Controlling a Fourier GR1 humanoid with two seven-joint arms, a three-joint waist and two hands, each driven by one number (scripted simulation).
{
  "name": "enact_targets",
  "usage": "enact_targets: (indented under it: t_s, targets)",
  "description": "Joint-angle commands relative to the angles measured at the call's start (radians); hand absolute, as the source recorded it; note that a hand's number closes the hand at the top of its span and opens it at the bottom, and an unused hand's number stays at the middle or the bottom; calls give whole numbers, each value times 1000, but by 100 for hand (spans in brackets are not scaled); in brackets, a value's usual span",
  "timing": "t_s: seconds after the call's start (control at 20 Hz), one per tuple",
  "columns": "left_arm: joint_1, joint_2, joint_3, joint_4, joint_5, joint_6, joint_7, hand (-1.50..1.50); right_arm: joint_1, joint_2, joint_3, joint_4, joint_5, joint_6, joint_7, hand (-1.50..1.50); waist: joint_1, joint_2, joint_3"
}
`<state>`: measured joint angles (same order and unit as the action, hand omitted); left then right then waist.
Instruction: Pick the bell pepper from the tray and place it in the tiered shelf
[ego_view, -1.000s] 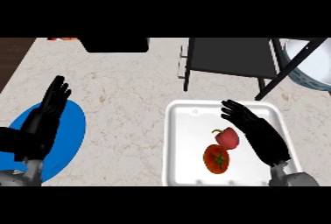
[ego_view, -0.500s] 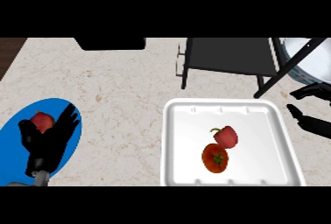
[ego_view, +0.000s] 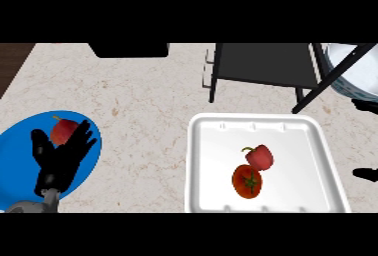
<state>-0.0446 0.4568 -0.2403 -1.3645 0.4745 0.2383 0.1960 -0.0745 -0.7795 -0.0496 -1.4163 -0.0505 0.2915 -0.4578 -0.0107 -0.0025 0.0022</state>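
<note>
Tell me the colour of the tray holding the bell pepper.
White, seen in the head view: the tray with the red bell pepper on it.

A pale, speckled stone surface (ego_view: 148, 100) fills most of the view, evenly lit with soft shadows. At ten o'clock a strip of dark brown wood (ego_view: 13, 62) borders it. At eleven o'clock a black box-like object (ego_view: 131, 49) sits at the far edge. At two o'clock stands a dark metal frame with thin legs (ego_view: 266, 65), and a white rounded item (ego_view: 354, 70) lies at three o'clock.
</note>
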Motion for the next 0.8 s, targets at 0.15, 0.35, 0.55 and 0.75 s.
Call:
enact_targets:
  t_s: [0.15, 0.35, 0.55, 0.75]
  targets:
    - [23, -17, 16, 9, -7, -5, 23, 0, 110, -70, 52, -334, 39, 69, 213, -150, -8, -4, -4]
    - [10, 26, 67, 35, 15, -78, -4, 0, 100, -43, 106, -532, 97, 2, 489, -150, -3, -3, -5]
    - [35, -11, 42, -15, -28, -24, 14, 0, 115, 25, 152, -677, 192, -76, 698, -150, 5, -2, -3]
    - [-38, -51, 33, 54, -40, -46, 25, 0, 4, 90, 259, -689, 330, -104, 906, -150, 11, 3, -4]
